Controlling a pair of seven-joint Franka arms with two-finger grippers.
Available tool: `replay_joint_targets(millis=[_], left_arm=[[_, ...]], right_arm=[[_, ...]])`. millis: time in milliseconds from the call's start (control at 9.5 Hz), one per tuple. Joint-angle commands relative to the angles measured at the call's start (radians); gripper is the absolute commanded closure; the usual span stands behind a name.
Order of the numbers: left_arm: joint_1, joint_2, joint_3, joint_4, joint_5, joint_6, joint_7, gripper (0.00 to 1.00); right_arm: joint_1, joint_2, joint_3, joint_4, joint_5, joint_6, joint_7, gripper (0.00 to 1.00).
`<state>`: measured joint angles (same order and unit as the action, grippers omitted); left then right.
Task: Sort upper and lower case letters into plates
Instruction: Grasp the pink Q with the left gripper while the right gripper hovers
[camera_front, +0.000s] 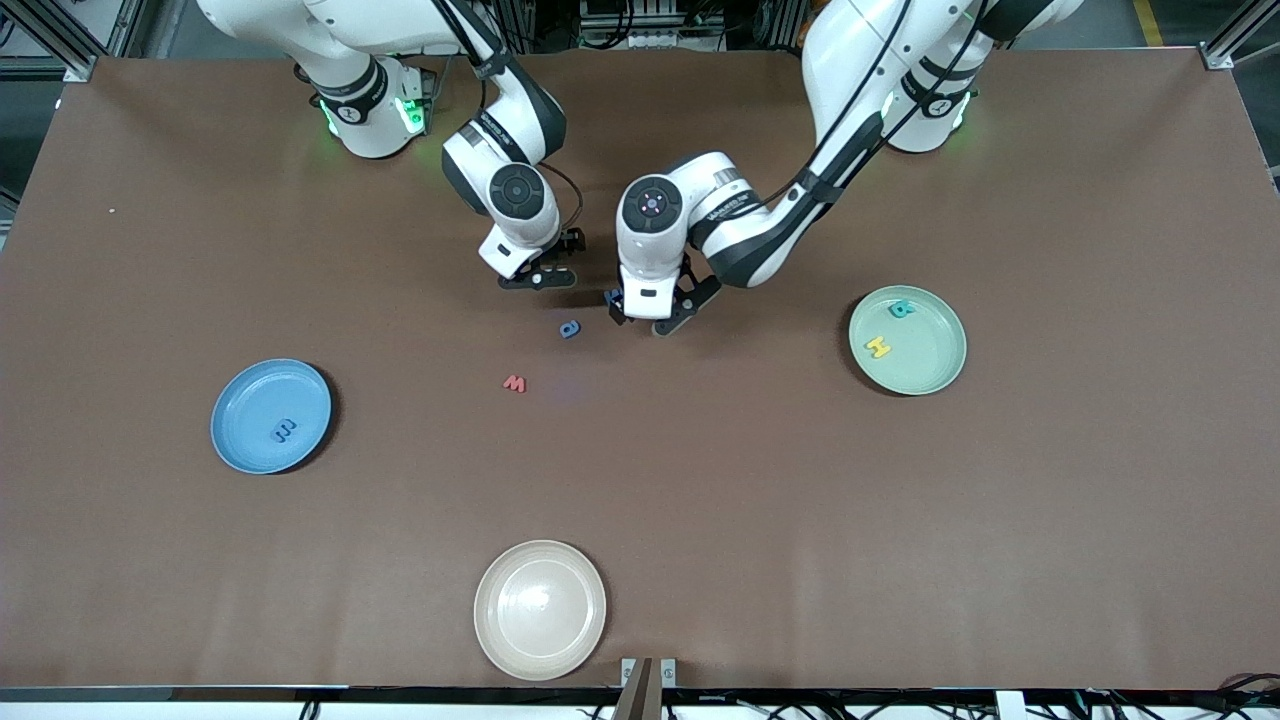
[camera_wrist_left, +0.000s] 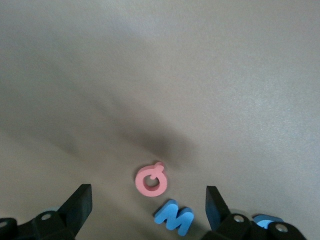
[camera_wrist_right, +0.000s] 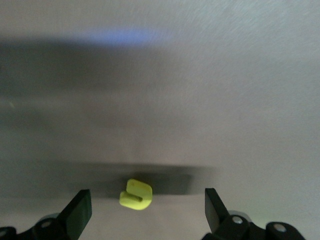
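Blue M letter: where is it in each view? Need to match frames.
Front view: the blue M is only partly seen, on the table beside the left gripper, on its side toward the right arm's end.
Left wrist view: the blue M lies beside the pink ring-shaped letter, by the open left gripper.
Right wrist view: not in it; only a yellow letter shows.
Shared landmark: the left gripper.

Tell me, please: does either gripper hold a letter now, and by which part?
Nothing is held. The left gripper is open over the pink letter; the right gripper is open over the yellow letter.
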<state>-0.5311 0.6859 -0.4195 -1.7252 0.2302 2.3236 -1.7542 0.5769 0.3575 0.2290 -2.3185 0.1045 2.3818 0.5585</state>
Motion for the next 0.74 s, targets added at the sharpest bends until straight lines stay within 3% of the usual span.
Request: replay_joint_targets(millis=[0,211,421,526,632], left_arm=[[-0.020,0.037,0.019,0.012,0.069,0.051,-0.057,0.00],[-0.030,0.058,0.021,0.004,0.098,0.063,-0.079,0.00],[-0.032,0.079,0.021,0.004,0.144,0.088,-0.143,0.08],[-0.035,0.083,0.021,0.003,0.146,0.088,-0.148,0.16],[-0.035,0.084,0.021,0.003,0.146,0.088,-0.154,0.18]], right_arm=[[-0.012,0.000,0.023,0.001,0.015,-0.007,-0.170,0.00],[0.032,0.008,0.021,0.019,-0.038,-0.006,-0.251,0.00],[0.038,0.047,0.021,0.050,-0.228,-0.004,-0.265,0.00],[0.041,0.064,0.021,0.056,-0.276,0.002,-0.267,0.00],[0.046,0.067,0.021,0.057,-0.302,0.004,-0.267,0.00]])
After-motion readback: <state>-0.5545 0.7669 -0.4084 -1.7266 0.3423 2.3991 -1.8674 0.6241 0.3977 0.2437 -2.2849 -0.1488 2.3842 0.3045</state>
